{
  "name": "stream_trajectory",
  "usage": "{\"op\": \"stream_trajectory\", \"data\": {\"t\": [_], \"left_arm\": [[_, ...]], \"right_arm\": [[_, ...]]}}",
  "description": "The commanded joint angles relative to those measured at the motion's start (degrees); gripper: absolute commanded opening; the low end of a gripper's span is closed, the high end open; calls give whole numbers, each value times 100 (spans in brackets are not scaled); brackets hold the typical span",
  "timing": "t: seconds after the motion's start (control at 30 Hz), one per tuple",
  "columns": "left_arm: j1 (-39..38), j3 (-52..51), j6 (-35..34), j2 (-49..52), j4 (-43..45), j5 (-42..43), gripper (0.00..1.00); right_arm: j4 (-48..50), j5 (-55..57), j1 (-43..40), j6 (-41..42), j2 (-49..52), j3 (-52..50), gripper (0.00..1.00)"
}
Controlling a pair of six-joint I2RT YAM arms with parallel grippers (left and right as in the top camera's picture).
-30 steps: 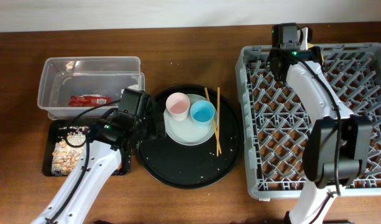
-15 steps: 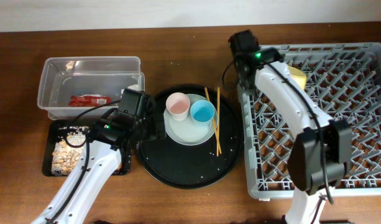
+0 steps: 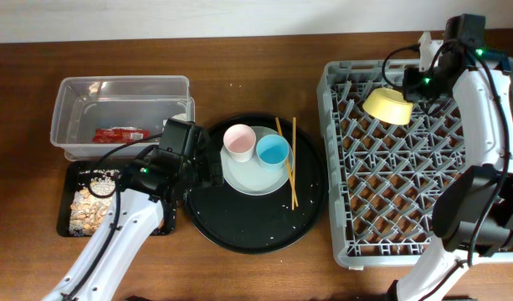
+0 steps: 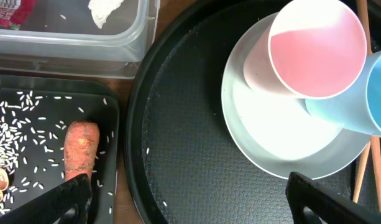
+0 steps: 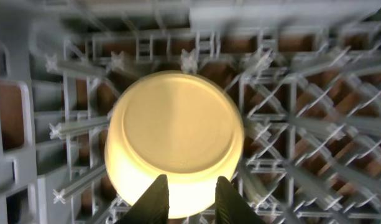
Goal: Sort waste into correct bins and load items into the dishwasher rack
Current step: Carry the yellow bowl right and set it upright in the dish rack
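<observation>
While the right tool (image 5: 191,186) hangs over the upturned yellow bowl (image 3: 387,105), grip unclear, the spread left tool (image 4: 187,186) is nearer the pink cup (image 3: 238,140), just frame-left of it.

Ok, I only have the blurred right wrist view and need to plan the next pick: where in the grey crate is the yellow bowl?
Observer: The yellow bowl lies toward the far left corner of the grey plastic dishwasher rack.
Operator: What's left to load?
Observer: A pale pink cup and a light blue cup stand on a pale round plate on the large round black tray, two wooden chopsticks beside the plate.
Operator: And the left gripper?
Observer: The left gripper is open, over that tray's left part.
</observation>
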Motion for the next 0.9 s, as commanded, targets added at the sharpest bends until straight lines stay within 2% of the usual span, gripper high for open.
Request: {"op": "stream_trajectory", "data": {"t": [0.0,0.2,0.23,0.33,0.43,0.5,0.67,0.83,0.87], "left_arm": [[37,42,28,-50,17,15,99],[37,42,28,-50,13,-7,99],[37,42,28,-50,-7,-7,99],[37,42,26,-50,7,-7,99],[37,42,26,-50,42,-7,99],[37,42,26,-50,70,-7,99],[37,59,28,-52,216,17,99],[37,835,286,-61,470,1034,99],[35,835,284,-26,682,1150,99]], "right_arm": [[-372,-186,37,225,44,-37,25],[-1458,-361,37,345,42,-50,24],[-1427,-431,37,345,37,-50,21],[-199,-876,37,343,39,-44,17],[339,-501,35,345,188,-63,16],[284,-518,42,345,422,-63,17],[-839,-546,33,350,387,-44,17],[-2068,-1036,33,350,-26,1200,26],[-2461,-1513,33,348,-94,1495,33]]}}
